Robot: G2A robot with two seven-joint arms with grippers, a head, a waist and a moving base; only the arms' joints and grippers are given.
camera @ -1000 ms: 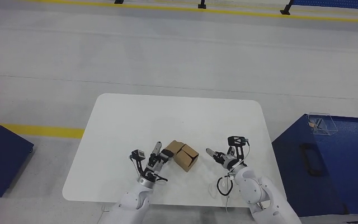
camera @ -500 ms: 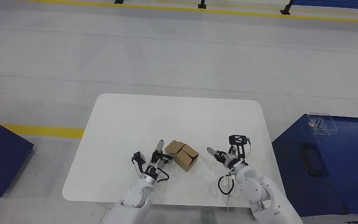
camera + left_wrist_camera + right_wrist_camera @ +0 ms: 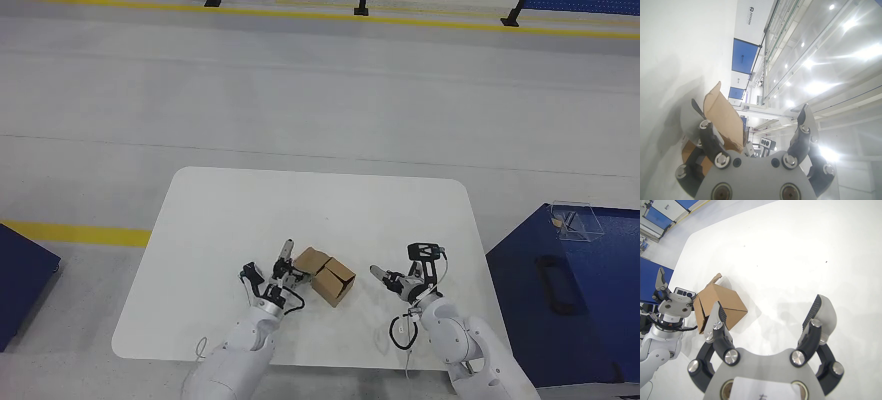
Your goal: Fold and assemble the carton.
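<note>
From above, the brown carton [image 3: 325,275] lies on the white worktop [image 3: 320,200] near the robot's edge, between the two arms. The left gripper [image 3: 288,262] is right at its side, fingers spread. The right gripper [image 3: 398,264] hangs a little apart on the other side, also spread and holding nothing.

In the left wrist view, the jaws stand wide open. A loose end flap [image 3: 721,117] of the carton rises just beside one finger, and I cannot tell whether they touch. Wall panels [image 3: 745,55] in the hall behind carry print, which I leave unread.

In the right wrist view, the carton rests tilted, already box-shaped, and the seam between its closed flaps gapes slightly. The open flap sticks out at the far end. The carton's faces show no writing. A small label [image 3: 670,319] sits on the left arm's wrist.

The step in hand looks like closing the last end flap. The next move probably calls for the left gripper to push or pinch that flap inward while the right gripper steadies the opposite face.
</note>
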